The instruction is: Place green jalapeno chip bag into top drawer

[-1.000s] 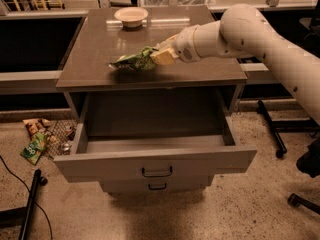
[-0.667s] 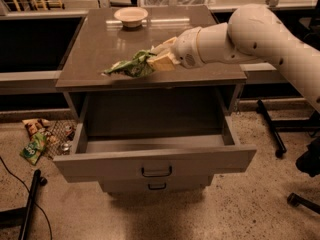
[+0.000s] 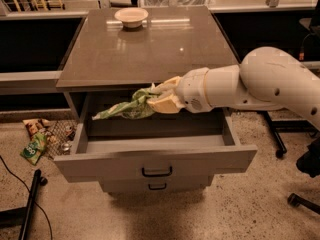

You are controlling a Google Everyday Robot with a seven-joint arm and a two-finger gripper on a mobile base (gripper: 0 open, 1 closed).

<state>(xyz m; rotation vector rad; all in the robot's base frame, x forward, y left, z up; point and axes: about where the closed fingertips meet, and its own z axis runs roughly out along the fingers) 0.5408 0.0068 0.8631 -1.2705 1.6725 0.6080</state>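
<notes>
Two jaws clamp the green jalapeno chip bag (image 3: pixel 126 109) above the top drawer (image 3: pixel 100 162).

No readable text anywhere, even on the chip bag (image 3: pixel 129 109) the gripper (image 3: pixel 158 97) holds above the drawer (image 3: pixel 155 160).

Warm overhead light leaves pale glare on the countertop (image 3: pixel 150 49); just below its front edge the gripper (image 3: pixel 156 98) looks soft, possibly blurred, and the top drawer (image 3: pixel 155 159) lies shadowed.

A speckled floor (image 3: pixel 250 209) carries litter (image 3: pixel 35 146) left of the cabinet (image 3: pixel 150 54); a white bowl (image 3: pixel 131 17) sits on its glossy top.
</notes>
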